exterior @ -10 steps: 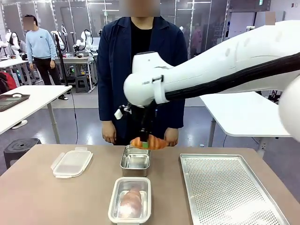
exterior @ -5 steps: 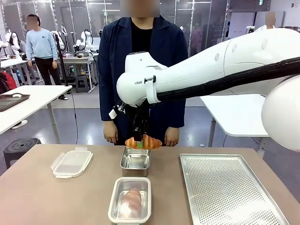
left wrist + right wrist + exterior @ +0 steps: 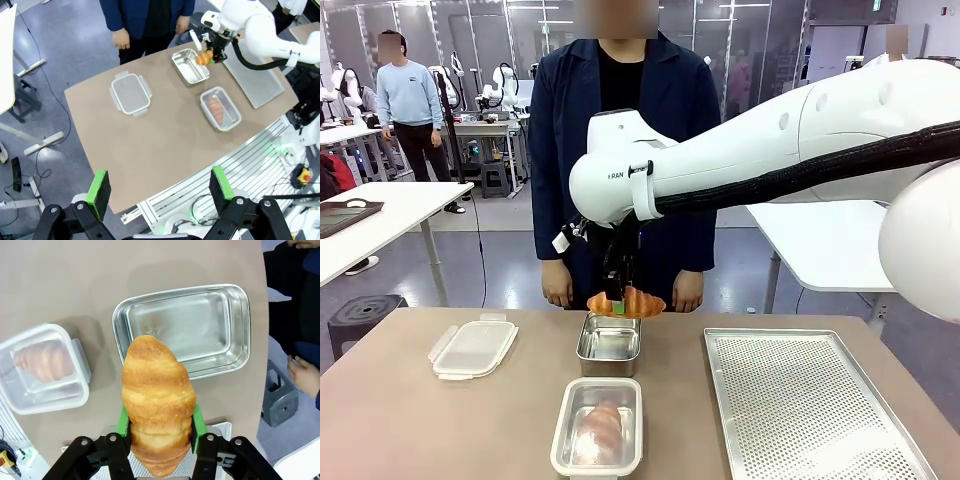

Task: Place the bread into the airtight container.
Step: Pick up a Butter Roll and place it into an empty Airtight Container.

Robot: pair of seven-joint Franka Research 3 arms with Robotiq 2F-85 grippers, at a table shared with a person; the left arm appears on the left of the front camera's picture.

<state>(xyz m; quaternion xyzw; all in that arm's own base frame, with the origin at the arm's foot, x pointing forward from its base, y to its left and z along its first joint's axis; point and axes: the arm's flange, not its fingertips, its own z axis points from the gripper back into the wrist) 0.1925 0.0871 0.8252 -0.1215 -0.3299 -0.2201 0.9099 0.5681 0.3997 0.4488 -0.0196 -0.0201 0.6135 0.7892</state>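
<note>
Right hand (image 3: 619,300), closed on the bread (image 3: 642,303) above the open steel container (image 3: 608,367) on the surface (image 3: 440,420), is best turned so that the bread is laid along the container's long side, then lowered inside before the pads (image 3: 123,422) are parted.

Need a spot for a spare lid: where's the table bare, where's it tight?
Widest bare patch: near-left of the table, bordered by the loose lid and the closed container. The perforated tray is free too. Narrow strip between container and tray. Crowded: the middle, where the right claw holds the croissant over the metal pan.
</note>
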